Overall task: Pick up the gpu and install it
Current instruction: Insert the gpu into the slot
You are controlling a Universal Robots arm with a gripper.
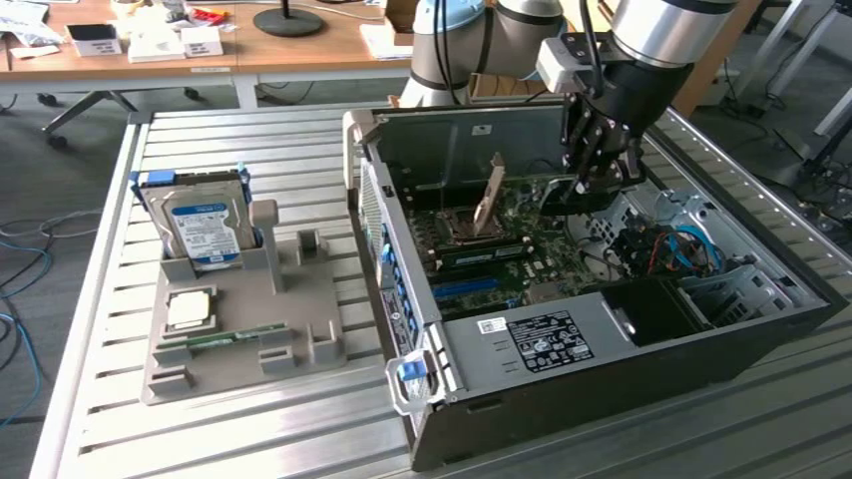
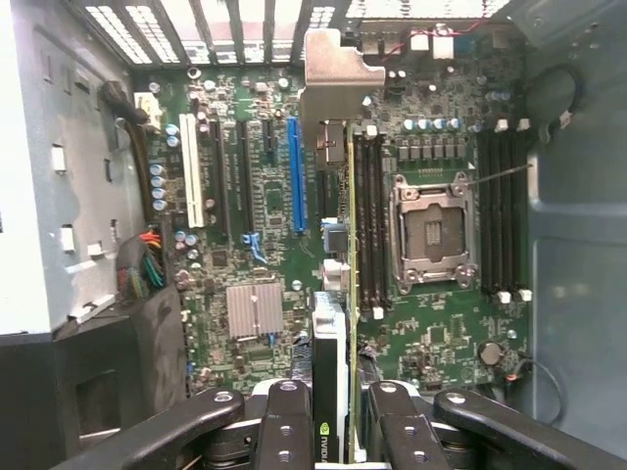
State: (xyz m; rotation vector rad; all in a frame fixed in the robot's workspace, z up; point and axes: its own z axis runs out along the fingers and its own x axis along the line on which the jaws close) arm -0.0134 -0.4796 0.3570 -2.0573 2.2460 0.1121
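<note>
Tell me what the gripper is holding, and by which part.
The gripper holds the gpu: its jaws pinch the card's two flat faces, toward the end away from the silver bracket.

One open case (image 1: 665, 344) sits on one slatted table (image 1: 266, 439). Inside the case is one motherboard (image 2: 265, 196). It carries one processor socket (image 2: 431, 230), one blue slot (image 2: 296, 176), one white slot (image 2: 186, 171) and one finned heatsink (image 2: 255, 308). Also inside the case is one gripper (image 2: 338, 397), with one gpu (image 2: 328, 333) between its fingers. To the exterior view's left of the case stands one grey holder (image 1: 286, 309) bearing three parts — one hard drive (image 1: 207, 225), one processor chip (image 1: 191, 307) and one memory stick (image 1: 219, 337).
</note>
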